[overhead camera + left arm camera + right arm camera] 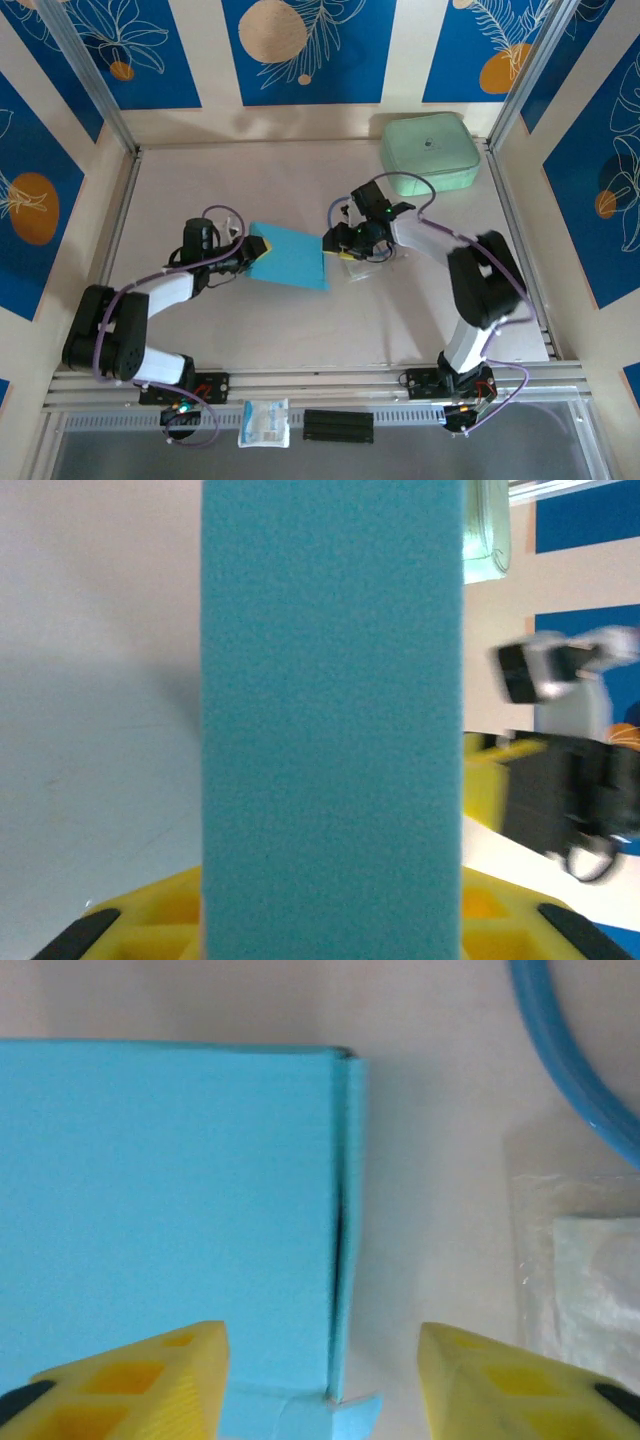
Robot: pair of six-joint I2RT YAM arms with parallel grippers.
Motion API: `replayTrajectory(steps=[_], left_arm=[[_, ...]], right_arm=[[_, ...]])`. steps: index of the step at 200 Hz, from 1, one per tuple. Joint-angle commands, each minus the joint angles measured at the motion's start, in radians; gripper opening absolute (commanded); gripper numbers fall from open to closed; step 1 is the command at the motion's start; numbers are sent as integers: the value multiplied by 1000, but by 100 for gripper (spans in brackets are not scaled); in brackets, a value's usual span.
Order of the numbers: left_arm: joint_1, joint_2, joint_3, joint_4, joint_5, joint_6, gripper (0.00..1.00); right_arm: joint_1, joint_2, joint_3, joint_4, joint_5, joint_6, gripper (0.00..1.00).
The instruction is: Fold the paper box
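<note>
The left tool (252,255) was clenched on the paper box (290,258), gripping it at the edge nearest its own wrist, so that the sky-blue card reached away from the fingertips toward the other arm. In the left wrist view the box (330,680) rose as a broad blue band straight ahead of that tool (330,930), with a yellow finger (150,920) pressed against each side of it. The right tool (338,245) stood released at the opposite edge of the box, its tips pointing back toward the left tool. In the right wrist view its two yellow fingers (140,1380) were spread wide apart around the tool's centre (322,1370). The box (170,1190) lay ahead of its left finger and partly between the two, and the box's narrow side strip (347,1210) ran straight out from the gap. Whether either finger touched the card could not be told. Ahead of the right finger lay a clear plastic wrapper (585,1280) on the pale surface (440,1160), apart from the box. A blue cable (565,1060) curved farther out beyond it. Well beyond the right tool, at the far side of the surface (250,180), sat a mint-green case (428,150).
</note>
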Motion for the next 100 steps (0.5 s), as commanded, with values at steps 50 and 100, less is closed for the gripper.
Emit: replayTrajectory(steps=[50, 100], left_arm=[[2, -263, 168, -521, -207, -110, 21], [0, -380, 217, -621, -229, -283, 19]], right_arm=[[598, -349, -169, 323, 687, -967, 86], [645, -80, -118, 613, 839, -1303, 88]])
